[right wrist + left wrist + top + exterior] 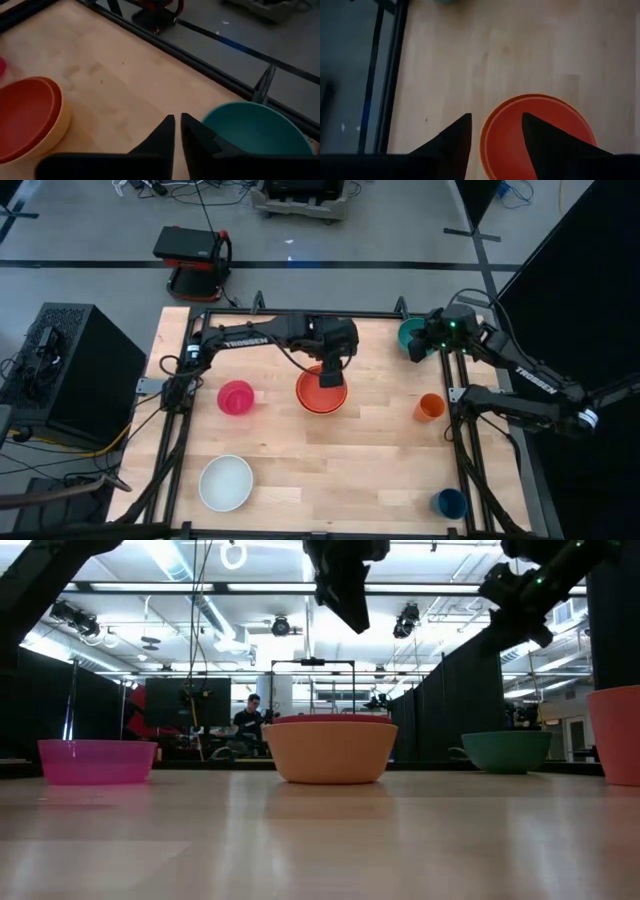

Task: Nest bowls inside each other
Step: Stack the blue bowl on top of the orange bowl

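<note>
Red-orange bowl (321, 392) sits nested in your yellow-orange bowl (330, 752), left end effector (492, 137) part open above it, right end effector (178, 131) near-closed, empty; teal bowl (412, 335), pink bowl (236, 397), white bowl (225, 482) remain.

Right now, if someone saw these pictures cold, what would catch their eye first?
Most striking is the smooth red-orange plastic bowl nested in the wider yellow-orange bowl at the table's middle, with the left gripper hanging part open well above its rim. Next, the right gripper at the table's far right corner, over the round teal green bowl, fingers only narrowly parted. The pink bowl and white bowl sit alone.
</note>
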Available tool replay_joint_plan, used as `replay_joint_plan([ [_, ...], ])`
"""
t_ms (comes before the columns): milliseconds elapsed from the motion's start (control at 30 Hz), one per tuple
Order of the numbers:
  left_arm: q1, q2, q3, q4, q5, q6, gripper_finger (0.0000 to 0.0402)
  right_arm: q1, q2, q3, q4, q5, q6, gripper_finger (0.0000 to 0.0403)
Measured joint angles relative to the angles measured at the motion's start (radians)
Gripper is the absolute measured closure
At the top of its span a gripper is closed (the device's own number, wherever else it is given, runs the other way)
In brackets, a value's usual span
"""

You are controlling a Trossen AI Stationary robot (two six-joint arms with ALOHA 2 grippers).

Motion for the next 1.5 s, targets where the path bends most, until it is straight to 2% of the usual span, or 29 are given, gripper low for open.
replay_joint_plan([
  [100,0.024,-0.009,0.004,-0.011,0.0,-0.017,0.0211,-0.027,0.02,0.003,-0.035,-0.003,0.0,0.0336],
  [367,0.1,-0.067,0.005,-0.036,0.001,-0.047,0.0157,-0.085,0.106,0.003,-0.128,-0.014,0.005,0.0214],
  [533,0.129,-0.092,0.005,-0.04,0.015,-0.052,0.0141,-0.107,0.188,0.003,-0.15,-0.075,0.003,0.0167],
  [1133,0.16,-0.17,0.001,0.049,0.137,-0.131,0.0146,-0.109,0.333,0.003,-0.152,-0.128,-0.074,0.018],
  [1333,0.132,-0.204,-0.102,0.286,0.138,-0.227,0.016,-0.109,0.333,0.003,-0.138,-0.128,-0.075,0.0172],
  [1500,0.065,-0.209,-0.224,0.369,0.099,-0.273,0.0176,-0.109,0.331,0.003,-0.135,-0.129,-0.074,0.017],
])
